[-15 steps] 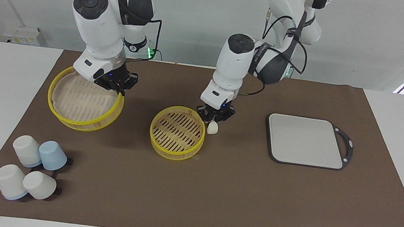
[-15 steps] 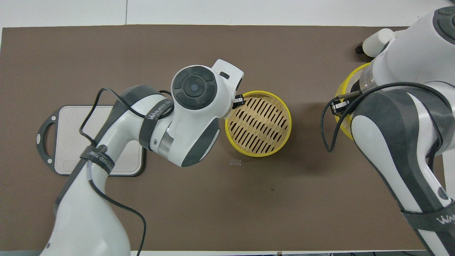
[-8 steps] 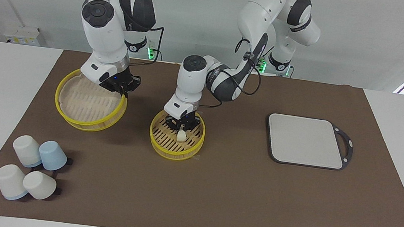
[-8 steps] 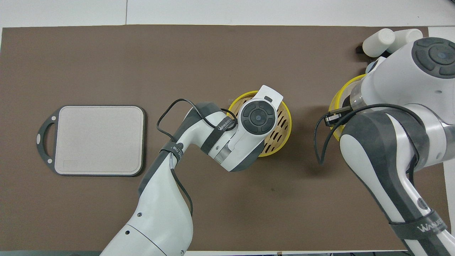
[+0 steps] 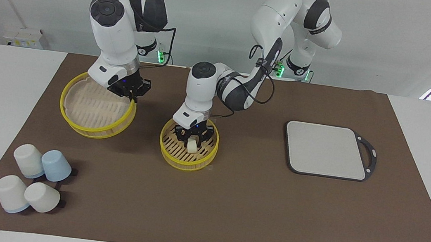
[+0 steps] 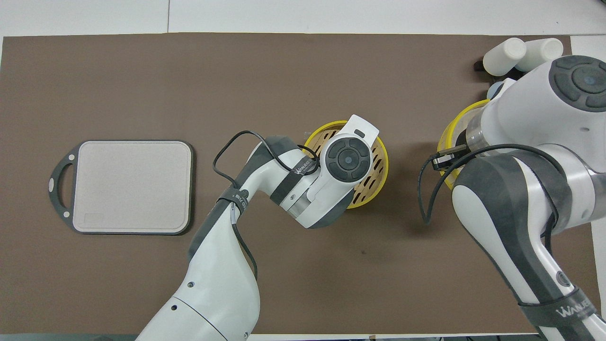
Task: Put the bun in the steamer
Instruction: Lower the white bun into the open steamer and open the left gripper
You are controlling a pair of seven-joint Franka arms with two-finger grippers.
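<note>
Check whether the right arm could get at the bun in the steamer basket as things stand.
Probably not: the left claw sits over the bun inside the steamer basket, covering it, and the right claw is shut on the lid.

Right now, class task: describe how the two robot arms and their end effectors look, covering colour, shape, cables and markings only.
Both arms have glossy white rounded shells with dark grey joint sections and round dark caps. Loose black cables run along each. Grey bands carry white lettering. The left end effector and the right end effector are small, black and two-fingered, each on a white wrist block.
</note>
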